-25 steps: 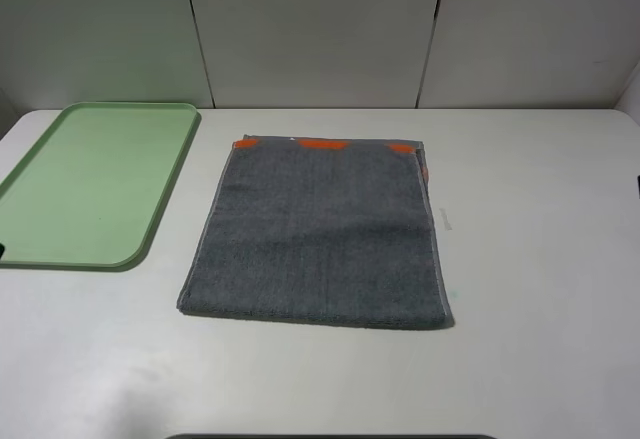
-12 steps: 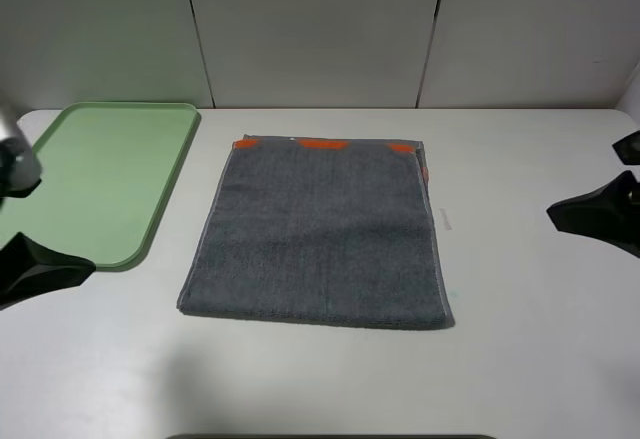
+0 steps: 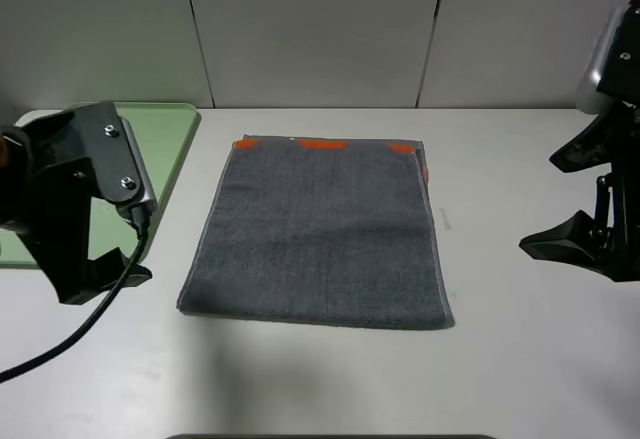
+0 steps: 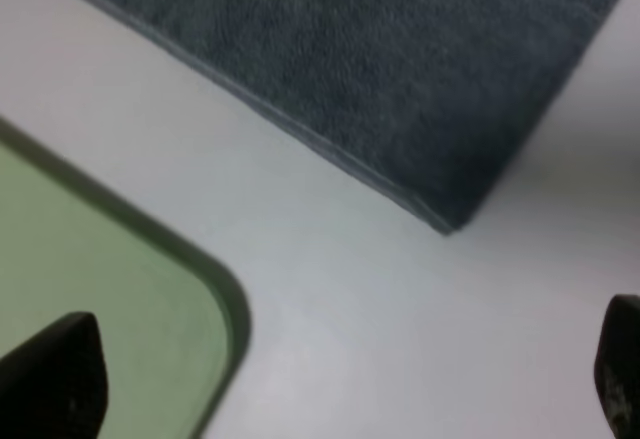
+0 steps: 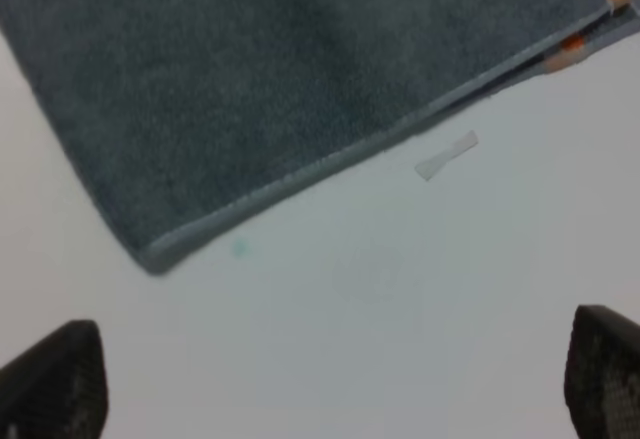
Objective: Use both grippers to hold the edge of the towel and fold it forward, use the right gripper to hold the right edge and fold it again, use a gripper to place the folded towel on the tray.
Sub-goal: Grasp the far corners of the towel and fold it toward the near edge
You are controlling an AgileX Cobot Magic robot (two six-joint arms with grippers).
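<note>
The towel (image 3: 315, 229) lies flat in the middle of the tabletop (image 3: 330, 379). Its orange stripes (image 3: 322, 143) show along the 12 o'clock hem, and its near edge (image 3: 312, 317) runs along 6 o'clock. The tray (image 3: 175, 139) sits apart from it at about 10 o'clock with nothing seen on it, though the left arm partly covers it. The left gripper (image 4: 335, 384) is spread wide and holds nothing; it hangs at the towel's 8 o'clock, over the strip of bare tabletop between the tray corner and the towel's near-left corner (image 4: 445, 227). The right gripper (image 5: 328, 379) is also spread wide and empty. It is off at 3 o'clock, above the tabletop outside the towel's right edge. This looks like the approach to the first fold, with no cloth pinched yet. Next, each gripper should drop to its own near corner, slide one finger under the hem and close on it. Both should then lift together and carry that edge toward 12 o'clock. The tabletop is plain, smooth and off-white, bare except for a small pale scrap (image 5: 447, 156) just beside the towel's 3 o'clock edge. Behind it stand pale wall panels (image 3: 310, 29) with dark seams.
</note>
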